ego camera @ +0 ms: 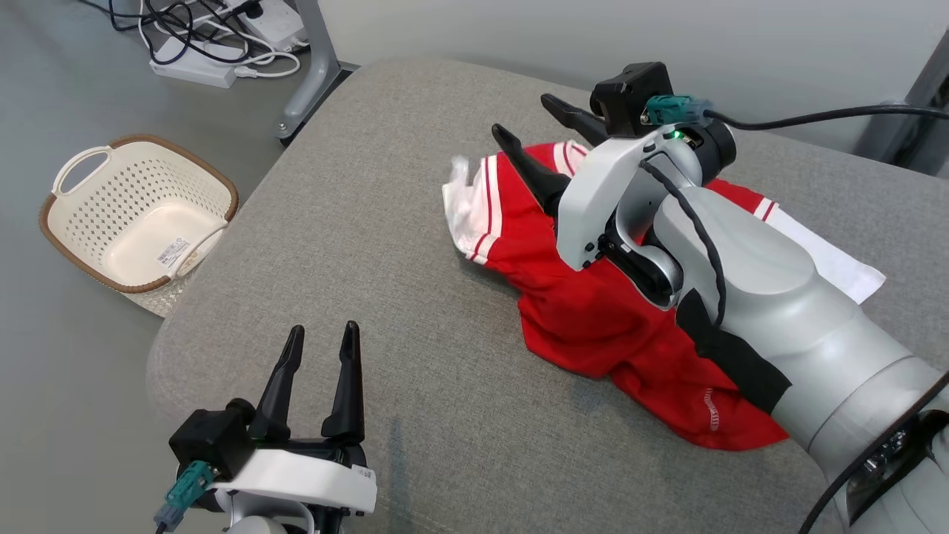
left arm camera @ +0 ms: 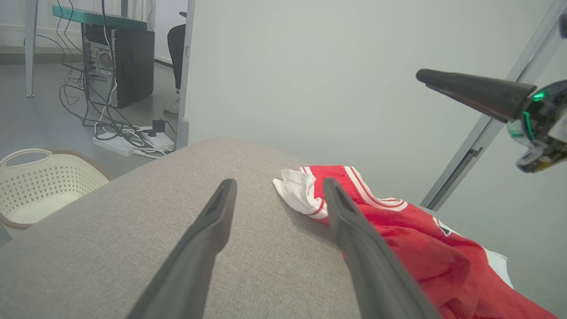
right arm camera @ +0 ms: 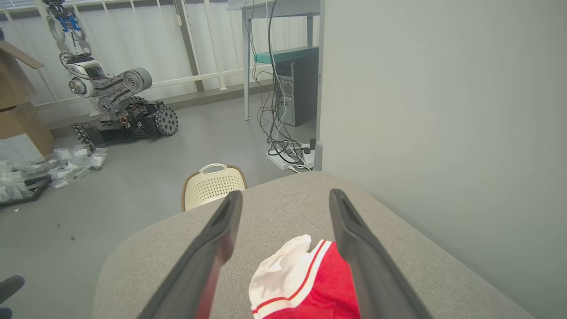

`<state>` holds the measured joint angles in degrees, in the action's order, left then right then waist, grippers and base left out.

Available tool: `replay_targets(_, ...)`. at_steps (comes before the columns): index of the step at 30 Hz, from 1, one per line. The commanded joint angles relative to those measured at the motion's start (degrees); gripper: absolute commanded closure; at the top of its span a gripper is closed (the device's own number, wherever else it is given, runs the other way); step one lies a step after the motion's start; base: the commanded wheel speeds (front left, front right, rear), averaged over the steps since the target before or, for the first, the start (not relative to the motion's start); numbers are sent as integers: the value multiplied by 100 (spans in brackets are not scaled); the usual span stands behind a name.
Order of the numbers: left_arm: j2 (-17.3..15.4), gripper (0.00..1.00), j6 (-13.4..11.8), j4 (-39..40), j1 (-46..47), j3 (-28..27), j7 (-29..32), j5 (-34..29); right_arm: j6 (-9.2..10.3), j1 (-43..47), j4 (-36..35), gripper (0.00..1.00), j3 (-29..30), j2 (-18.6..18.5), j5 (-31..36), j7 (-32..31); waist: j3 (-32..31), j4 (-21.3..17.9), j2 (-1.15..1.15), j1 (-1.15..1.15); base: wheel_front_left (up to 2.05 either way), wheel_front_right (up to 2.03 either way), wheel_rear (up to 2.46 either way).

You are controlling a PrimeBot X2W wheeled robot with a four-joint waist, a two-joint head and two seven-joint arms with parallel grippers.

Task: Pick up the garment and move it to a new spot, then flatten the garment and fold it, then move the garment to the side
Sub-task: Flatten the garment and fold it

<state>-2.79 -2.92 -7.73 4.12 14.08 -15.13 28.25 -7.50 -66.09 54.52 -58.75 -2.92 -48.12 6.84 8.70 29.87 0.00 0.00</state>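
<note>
Head view: the garment (ego camera: 586, 319) lies crumpled on the right half of the grey fabric-covered counter (ego camera: 385, 245), running from near the far edge down toward the near right corner, partly hidden under the robot's right forearm. One white sleeve (ego camera: 467, 215) with red stripes sticks out toward the middle of the counter; a second patch of white shows at the right edge. The right hand (ego camera: 523, 113) hangs above the sleeve end with its fingers spread apart. No cloth is pinched between them; the right wrist view confirms this, with the sleeve lying flat on the counter below the gap. Judgement: the garment sits at its new spot and is free, so the move step looks done and flattening is next. The left hand (ego camera: 324, 328) waits over the near left corner, fingers apart and holding nothing, pointed toward the far edge, well apart from the cloth. It is probably parked there to leave the right arm room, and it is placed to reach in for a two-handed spread. The cloth is bunched with folds at the near end, so the hem and both sleeves need pulling outward before any fold. A pale perforated basket (ego camera: 148, 185) stands on the floor off the left edge, not involved.
</note>
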Motion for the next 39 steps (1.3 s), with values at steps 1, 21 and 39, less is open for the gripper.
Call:
replay_targets(1, -22, 0, -1, -21, 5, -10, 0, -44, 2, 71, 42, 0, -70, -9, -96, 46, -70, -44, 0, 0, 0, 0, 0)
replay_targets(21, -26, 0, 280, -96, 204, -520, 0, -501, 2, 1770, -987, 0, 1570, -1441, 584, 839, -841, -1659, 0, 0, 0, 0, 0)
replay_targets(39, -27, 0, 357, -12, -267, -797, 0, -562, 2, 5261, -3633, 0, 5039, -376, 3734, 833, -803, -2434, 0, 0, 0, 0, 0)
